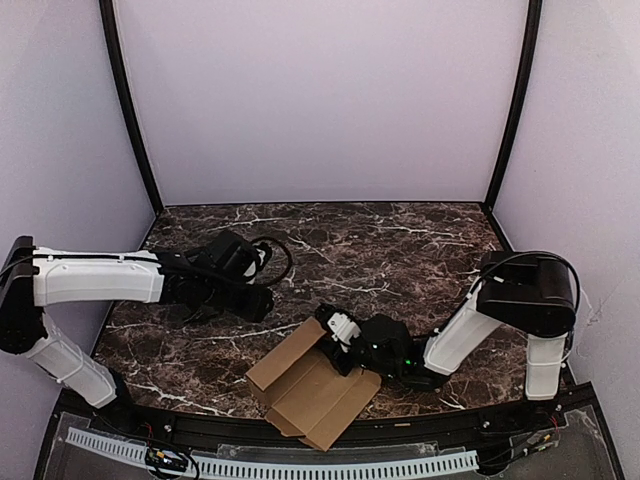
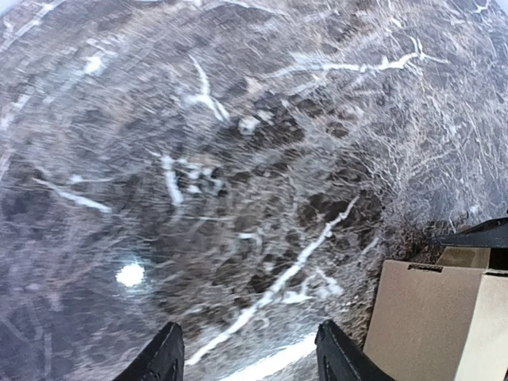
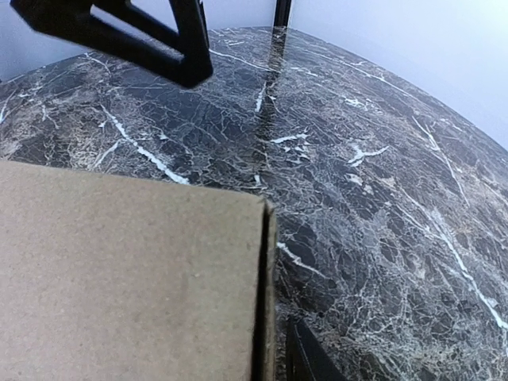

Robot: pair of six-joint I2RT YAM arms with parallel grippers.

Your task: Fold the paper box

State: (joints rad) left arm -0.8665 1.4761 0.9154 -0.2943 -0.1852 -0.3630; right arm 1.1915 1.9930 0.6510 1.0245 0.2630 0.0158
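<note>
Shows plain brown cardboard paper box [image 1: 312,392], creases slanting near-left to far-right, with right gripper [image 3: 242,202] parted around its edge, left gripper [image 2: 246,353] parted, empty.

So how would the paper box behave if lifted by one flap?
Probably floppy at the creases: the paper box lies half-folded, its panels hinged at different angles, so lifting one flap would likely let the rest sag. Its edge looks thin in the right wrist view, so it is likely light. On the glossy marble table it would probably slide, not tip.
</note>
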